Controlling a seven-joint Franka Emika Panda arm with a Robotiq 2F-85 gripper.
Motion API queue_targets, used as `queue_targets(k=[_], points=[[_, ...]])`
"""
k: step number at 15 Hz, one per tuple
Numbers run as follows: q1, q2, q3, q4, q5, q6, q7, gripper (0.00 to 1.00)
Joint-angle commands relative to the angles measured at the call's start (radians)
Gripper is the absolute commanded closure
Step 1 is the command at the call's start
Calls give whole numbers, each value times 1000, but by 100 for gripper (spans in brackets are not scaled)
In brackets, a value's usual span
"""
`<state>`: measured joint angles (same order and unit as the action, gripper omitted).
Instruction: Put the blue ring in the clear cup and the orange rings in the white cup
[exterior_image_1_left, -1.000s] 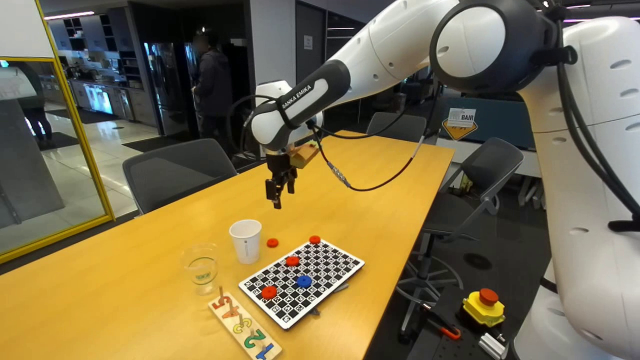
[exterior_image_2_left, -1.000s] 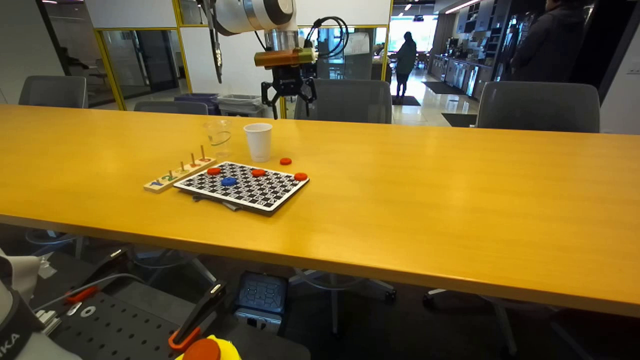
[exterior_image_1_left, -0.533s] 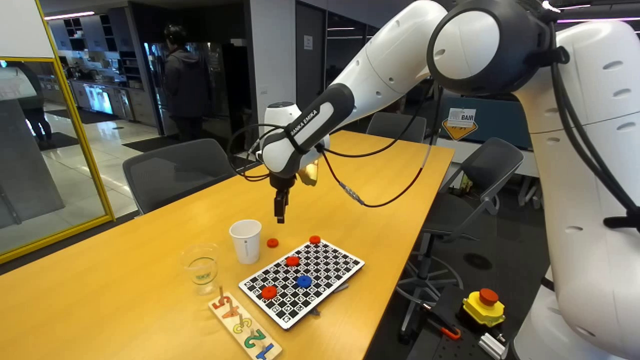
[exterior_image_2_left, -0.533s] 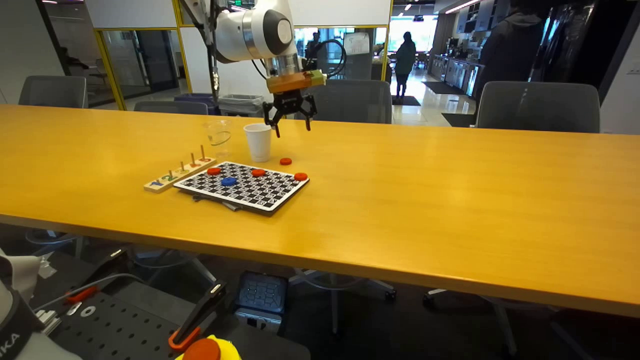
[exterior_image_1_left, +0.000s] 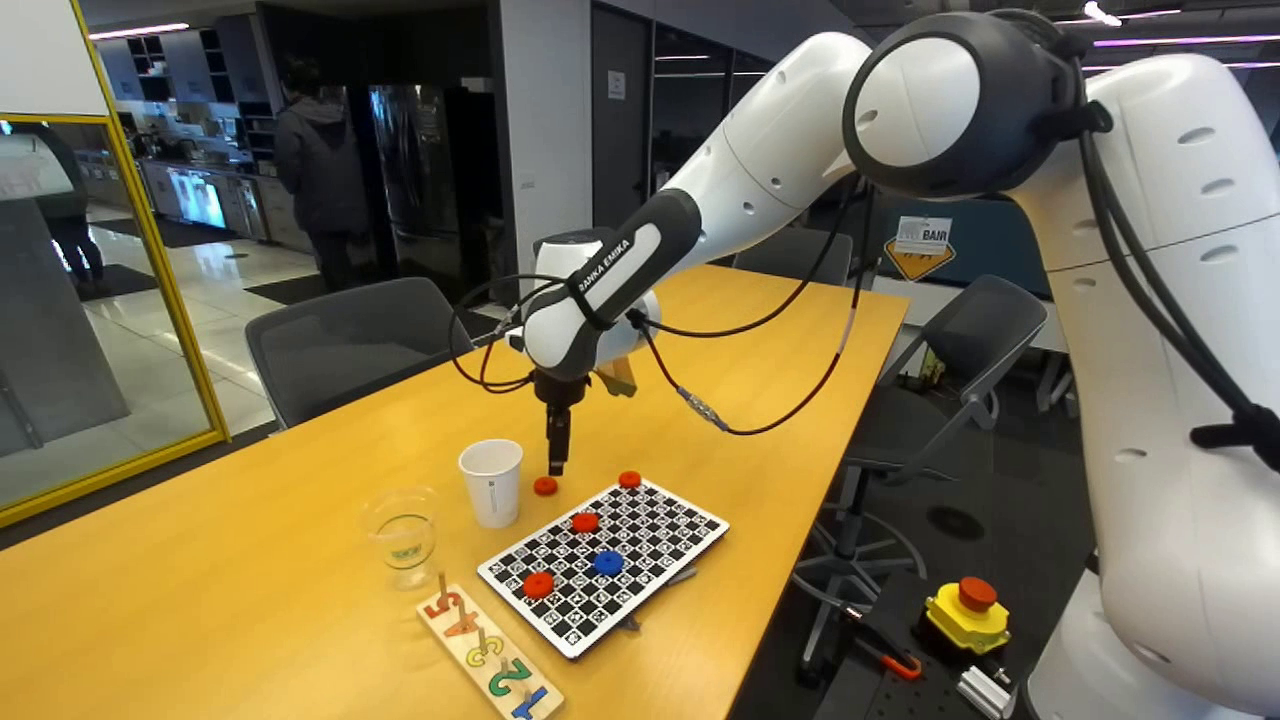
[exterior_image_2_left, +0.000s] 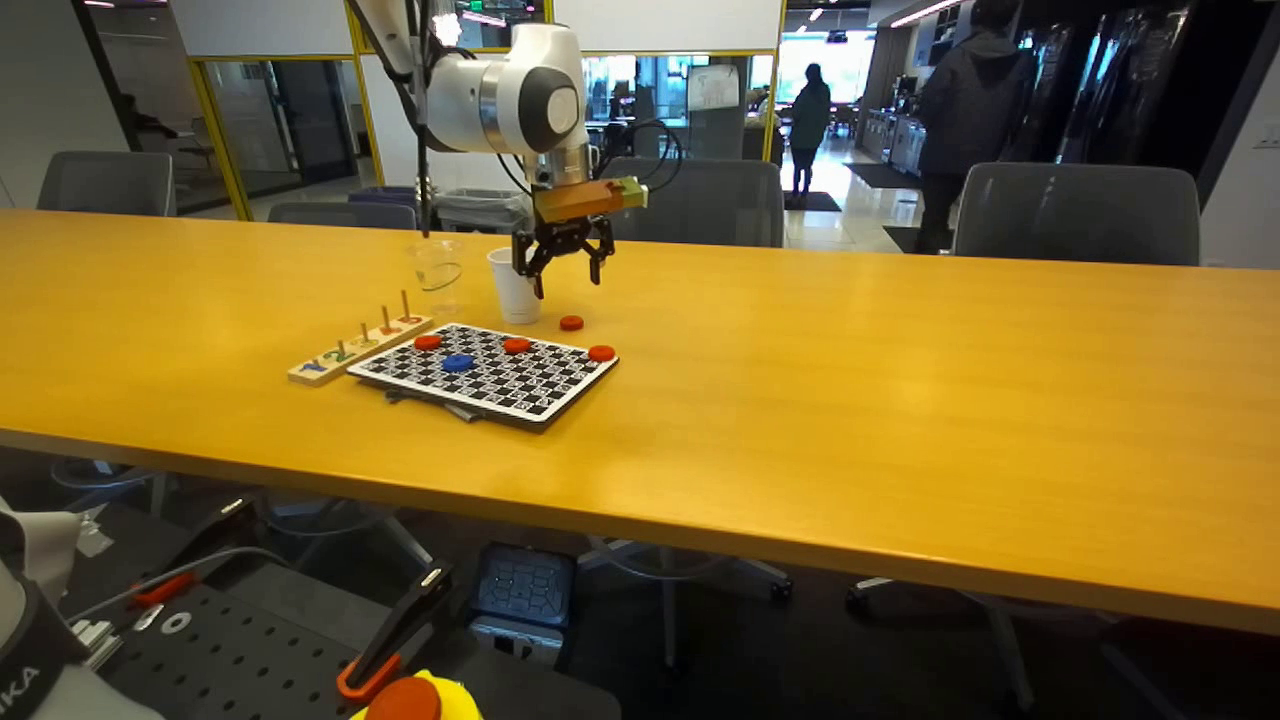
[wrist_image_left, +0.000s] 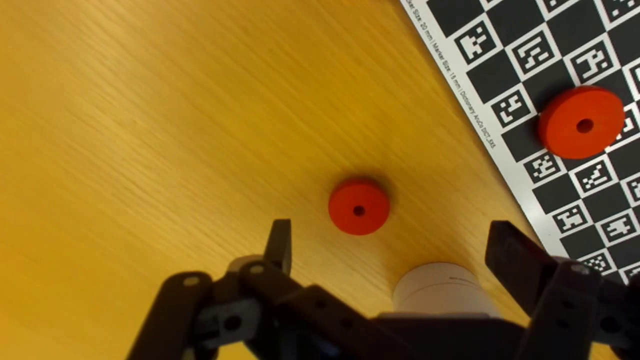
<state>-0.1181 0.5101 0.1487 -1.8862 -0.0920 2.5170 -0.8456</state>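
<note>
Cup (exterior_image_2_left: 514, 299) (white) partly behind pincer (exterior_image_2_left: 568, 287)

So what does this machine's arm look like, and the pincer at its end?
The arm is white and rounded, with a dark elbow, lettering ending in EMIKA, and black cables strapped along it. The gripper is black, with two jointed fingers; an orange and yellow-green piece sits above it.

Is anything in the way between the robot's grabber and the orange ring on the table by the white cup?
Nothing I can see is between the open gripper and that orange ring; the wrist view shows its whole top uncovered. The white cup stands close by, so the gripper might bump it coming down.
</note>
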Motion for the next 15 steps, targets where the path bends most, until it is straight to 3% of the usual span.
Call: queue_targets(k=[1,15], points=[[-23,29,23,26,45,-10,-83,0],[22,147,-4,179,18,-134,-66,0]])
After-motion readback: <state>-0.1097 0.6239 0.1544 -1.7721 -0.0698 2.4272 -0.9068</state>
